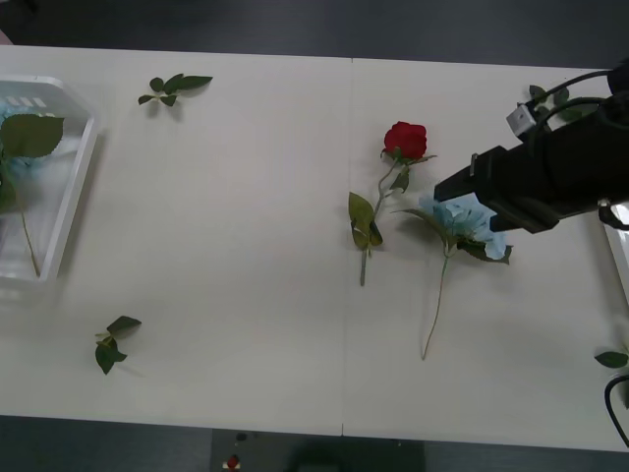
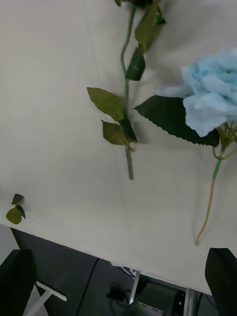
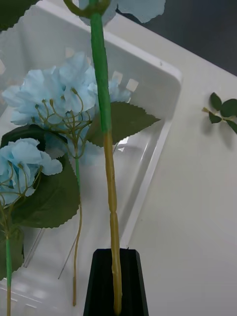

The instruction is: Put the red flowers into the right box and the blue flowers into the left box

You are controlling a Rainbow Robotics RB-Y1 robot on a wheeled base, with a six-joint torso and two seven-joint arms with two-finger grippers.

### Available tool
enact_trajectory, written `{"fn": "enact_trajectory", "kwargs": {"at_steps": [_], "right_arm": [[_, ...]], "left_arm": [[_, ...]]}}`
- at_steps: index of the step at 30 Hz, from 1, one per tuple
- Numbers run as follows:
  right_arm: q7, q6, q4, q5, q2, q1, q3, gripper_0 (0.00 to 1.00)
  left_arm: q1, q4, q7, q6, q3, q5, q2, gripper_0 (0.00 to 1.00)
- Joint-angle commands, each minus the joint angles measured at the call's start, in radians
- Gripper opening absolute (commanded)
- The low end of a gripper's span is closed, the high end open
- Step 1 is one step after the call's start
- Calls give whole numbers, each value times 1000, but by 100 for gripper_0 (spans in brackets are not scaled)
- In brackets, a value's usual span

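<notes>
From the front I see my right gripper [image 1: 470, 208] hovering over a blue flower [image 1: 460, 218] on the table, a red flower [image 1: 405, 139] just beyond it.

Right wrist: my black fingers [image 2: 221, 276] stand wide apart, the blue head ahead of them, nothing gripped.

Left wrist: my left gripper [image 3: 116, 276] is clamped on another blue stem [image 3: 109, 173], hanging over the left box [image 3: 163, 94]. I judge release comes next, then the right descends.
</notes>
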Motion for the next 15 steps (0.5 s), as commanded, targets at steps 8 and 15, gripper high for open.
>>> {"fn": "enact_trajectory", "kwargs": {"at_steps": [8,15], "right_arm": [[-66,42,-101,215,-19,90,98,100],[3,5,-63,306,-46,96,216,100]], "left_arm": [[-1,122,-93,-45,-84,1,58,0],[2,165,-107,-47,-129,-5,58,0]]}}
